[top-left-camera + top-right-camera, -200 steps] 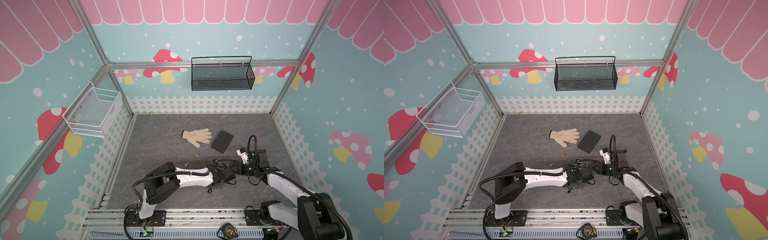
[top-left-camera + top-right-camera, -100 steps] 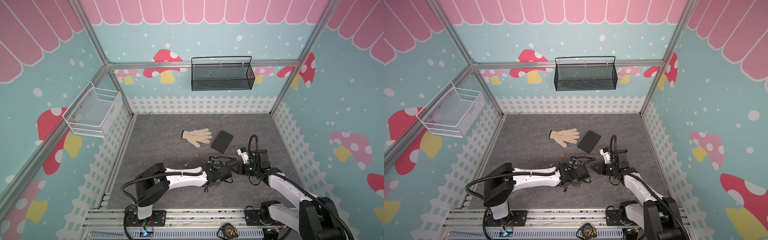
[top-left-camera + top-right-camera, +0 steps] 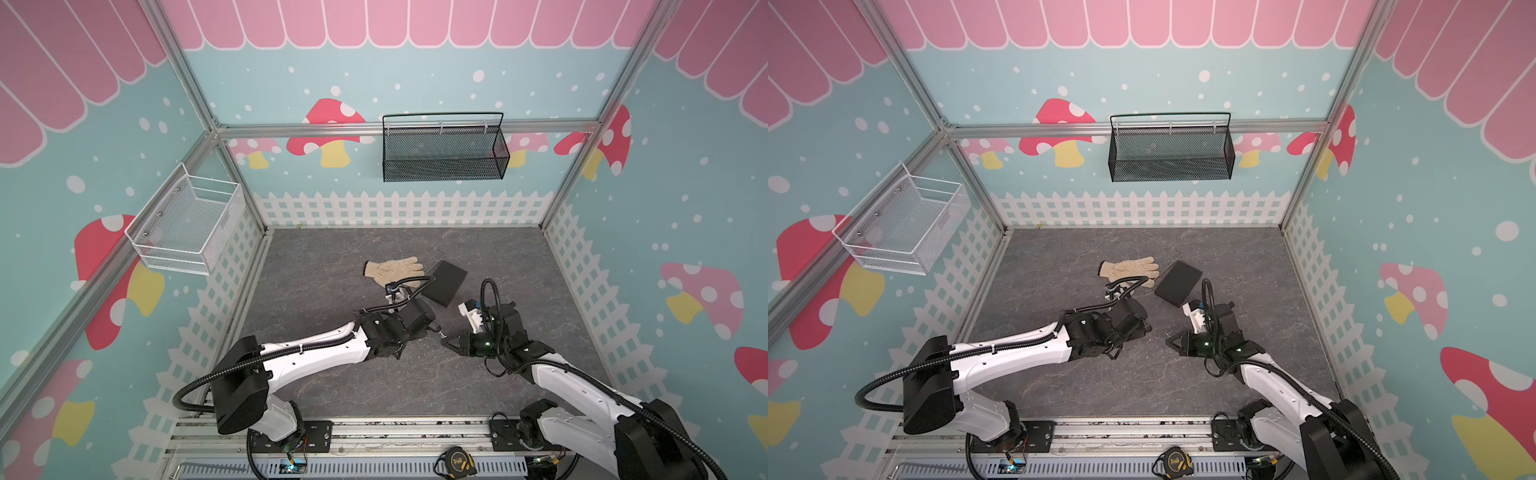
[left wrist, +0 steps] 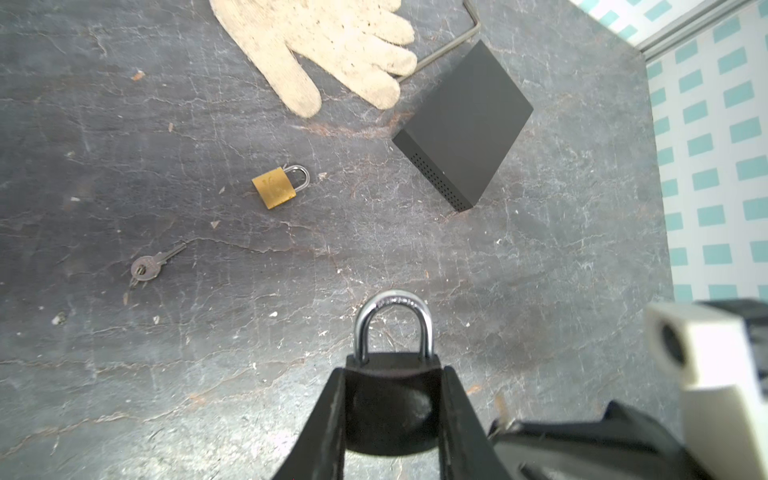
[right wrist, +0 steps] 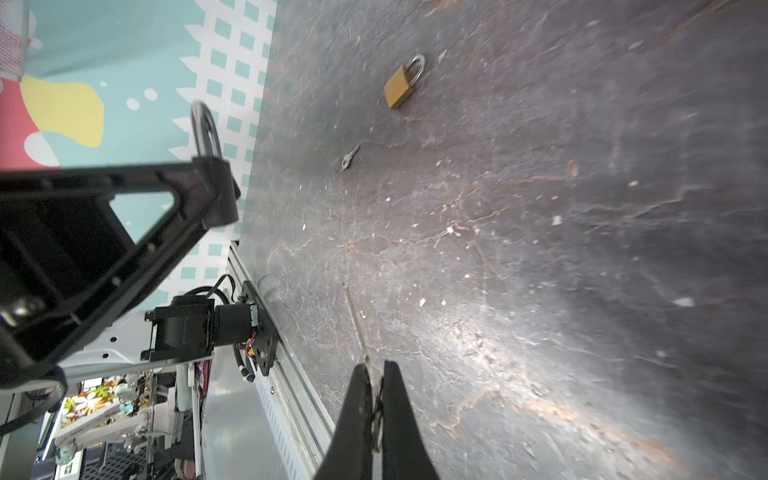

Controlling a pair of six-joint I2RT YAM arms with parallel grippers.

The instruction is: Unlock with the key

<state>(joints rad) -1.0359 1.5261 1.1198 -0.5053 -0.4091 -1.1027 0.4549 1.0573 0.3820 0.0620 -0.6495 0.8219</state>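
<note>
My left claw point(image 4: 392, 372) is clamped on a black padlock point(image 4: 390, 409), my right claw point(image 5: 376, 368) pinches a thin key point(image 5: 355, 320); poorly aligned, it may twist or miss the keyhole.

The fingers of the left gripper point(image 4: 392, 374) partly hide the black padlock point(image 4: 390, 409); its keyway cannot be seen. The bow of the key point(image 5: 355, 320) is concealed inside the right gripper point(image 5: 375, 370).

Light is even, bright (wrist foregrounds blur)
</note>
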